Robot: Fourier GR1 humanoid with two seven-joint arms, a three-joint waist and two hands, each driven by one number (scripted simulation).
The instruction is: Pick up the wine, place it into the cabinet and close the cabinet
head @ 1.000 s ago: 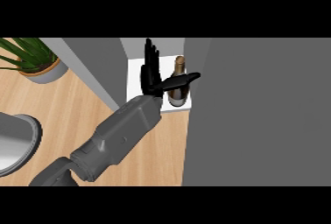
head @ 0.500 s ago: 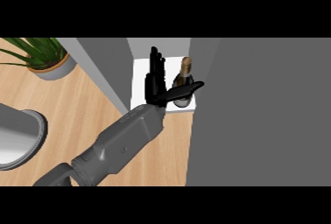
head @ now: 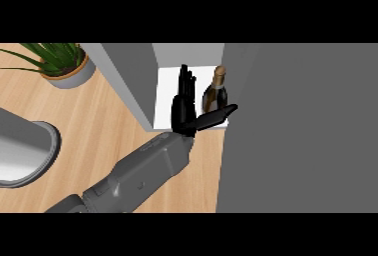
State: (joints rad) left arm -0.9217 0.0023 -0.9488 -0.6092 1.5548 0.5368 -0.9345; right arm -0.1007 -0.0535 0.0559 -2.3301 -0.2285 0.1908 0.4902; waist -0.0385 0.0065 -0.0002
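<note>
Dark glass shows in the upper middle of the frame: the dark wine bottle with a gold foil neck (head: 215, 94) stands upright on the white floor of the open grey cabinet (head: 168, 95), close against the broad grey cabinet door (head: 295, 125) that fills the right side of the frame. Just left of the bottle is the black left hand (head: 182, 107), at the end of a grey forearm (head: 140, 172) that climbs from the lower left of the frame. Its fingers (head: 185, 82) are straight and point toward the top of the frame, lying beside the bottle rather than around it, while the thumb (head: 214, 116) sticks out to the right across the foot of the bottle; whether the thumb touches the glass cannot be told. The hand is spread wide and has hold of nothing. To the left of the cabinet's grey side wall, the light wooden floor (head: 96, 115) carries a green spiky plant in a grey round pot (head: 63, 67) at the upper left and a grey metal rounded vessel (head: 22, 152) at the left edge. The right hand is nowhere in the frame.
</note>
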